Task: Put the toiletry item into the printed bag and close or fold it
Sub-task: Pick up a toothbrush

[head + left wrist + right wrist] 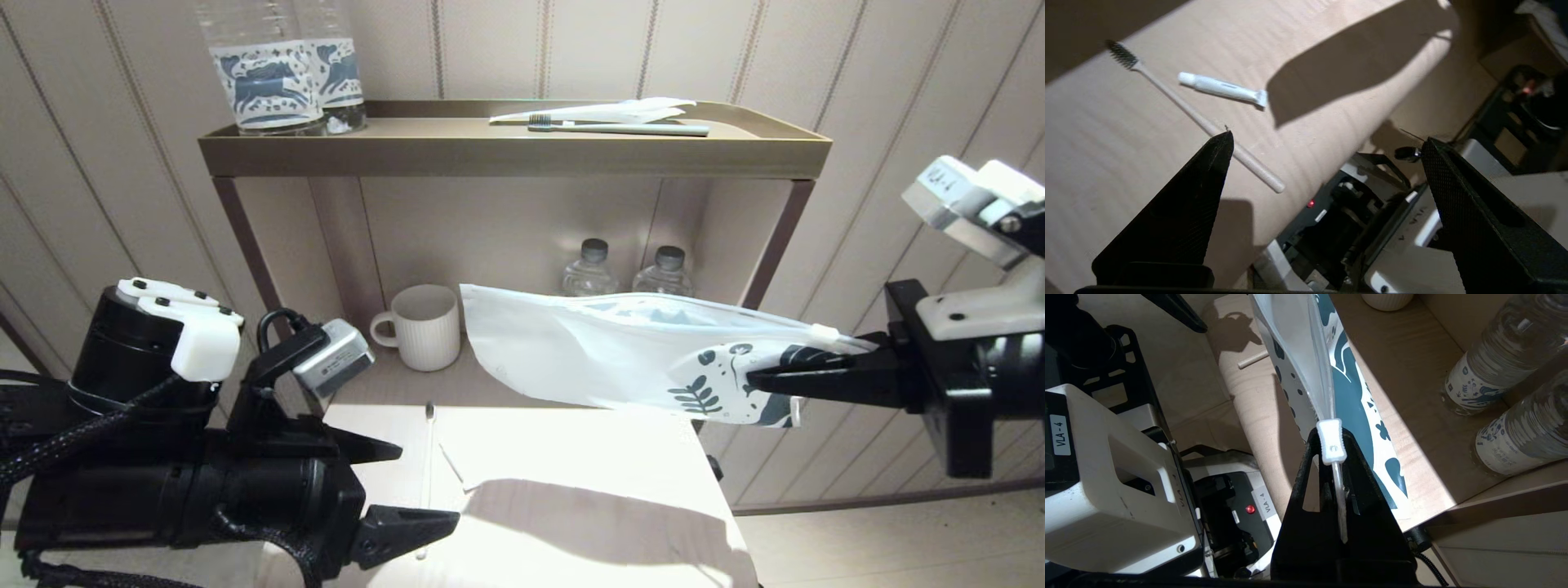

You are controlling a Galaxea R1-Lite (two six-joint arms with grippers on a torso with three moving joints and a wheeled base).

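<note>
Head view: right pincer (755, 379) pinches the printed bag (620, 351) aloft; the white toothbrush (1200, 122) lies unbagged on the table (571, 523) beneath the spread left pincer (429, 486).

Top shelf bottles (282, 69) are cut off at the neck by the frame. The printed bag (604, 351) hides the lower bottles' bodies (589, 269). On the table (571, 523), the toothbrush (428, 457) washes out in glare, its handle partly lost behind the left gripper's (392, 490) fingers.
</note>
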